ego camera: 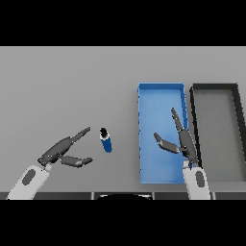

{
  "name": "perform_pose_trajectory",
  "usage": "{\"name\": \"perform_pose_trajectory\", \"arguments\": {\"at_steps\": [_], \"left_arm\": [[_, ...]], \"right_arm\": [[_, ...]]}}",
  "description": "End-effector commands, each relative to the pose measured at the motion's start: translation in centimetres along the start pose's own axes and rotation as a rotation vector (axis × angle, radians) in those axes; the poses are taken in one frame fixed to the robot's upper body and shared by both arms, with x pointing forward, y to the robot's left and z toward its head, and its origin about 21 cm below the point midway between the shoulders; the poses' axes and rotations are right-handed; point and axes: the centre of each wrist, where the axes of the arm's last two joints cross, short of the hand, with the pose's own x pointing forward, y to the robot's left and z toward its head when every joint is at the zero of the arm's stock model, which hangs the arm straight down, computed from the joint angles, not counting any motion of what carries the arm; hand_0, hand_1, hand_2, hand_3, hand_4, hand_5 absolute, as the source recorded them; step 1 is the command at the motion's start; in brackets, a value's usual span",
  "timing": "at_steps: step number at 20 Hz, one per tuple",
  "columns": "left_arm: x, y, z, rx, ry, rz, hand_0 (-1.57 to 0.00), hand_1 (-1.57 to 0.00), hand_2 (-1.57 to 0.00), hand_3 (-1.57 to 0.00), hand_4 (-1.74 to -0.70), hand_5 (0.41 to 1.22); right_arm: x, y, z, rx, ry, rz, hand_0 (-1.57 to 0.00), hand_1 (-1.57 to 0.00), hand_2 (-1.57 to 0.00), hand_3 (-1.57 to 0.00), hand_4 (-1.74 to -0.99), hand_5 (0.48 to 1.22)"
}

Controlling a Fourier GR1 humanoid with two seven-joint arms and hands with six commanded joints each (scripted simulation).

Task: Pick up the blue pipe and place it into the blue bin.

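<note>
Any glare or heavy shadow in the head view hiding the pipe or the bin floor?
Head view: flat, even light, no glare; the blue pipe stands out clearly against the grey table. The blue bin floor is evenly lit, with the right hand over it covering part. The dark bin beside it reads clearly. The left hand casts no noticeable shadow.

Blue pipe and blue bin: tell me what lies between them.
Nothing. In the head view, only bare grey table separates the blue pipe from the blue bin, which lies to its right.
</note>
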Motion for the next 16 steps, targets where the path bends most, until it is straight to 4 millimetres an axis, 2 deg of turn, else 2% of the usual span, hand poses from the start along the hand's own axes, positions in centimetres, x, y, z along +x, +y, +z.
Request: {"name": "perform_pose_trajectory", "arguments": {"at_steps": [1,3,6,10,14,16], "left_arm": [[0.0,-0.6,-0.6,-0.018,0.002,-0.015,0.0,0.0,0.0,0.0,-1.08,0.469],[-0.3,-1.7,-1.1,-0.037,-0.011,-0.011,0.0,0.0,0.0,0.0,-1.11,0.463],[-0.3,-3.1,-3.0,-0.049,-0.063,0.007,0.0,0.0,0.0,0.0,-1.15,0.484],[-0.5,-4.3,-5.4,-0.03,-0.08,0.026,0.0,0.0,0.0,0.0,-1.13,0.488],[-1.8,-5.1,-7.0,-0.016,-0.066,0.084,0.0,0.0,0.0,0.0,-1.14,0.495],[-2.0,-5.6,-8.3,-0.009,-0.059,0.072,0.0,0.0,0.0,0.0,-1.12,0.494]], "right_arm": [[-0.2,0.3,0.1,0.006,0.005,0.005,0.0,0.0,0.0,0.0,-1.213,0.572],[-0.6,0.4,0.2,0.0,0.026,0.0,0.0,0.0,0.0,0.0,-1.212,0.57],[-0.2,0.5,-0.1,0.002,0.015,-0.013,0.0,0.0,0.0,0.0,-1.21,0.564],[-0.6,0.4,0.0,-0.002,0.024,-0.016,0.0,0.0,0.0,0.0,-1.206,0.554],[-0.4,0.3,0.8,-0.003,0.011,-0.023,0.0,0.0,0.0,0.0,-1.2,0.549],[-0.2,0.4,0.2,-0.003,0.024,-0.028,0.0,0.0,0.0,0.0,-1.201,0.548]]}}
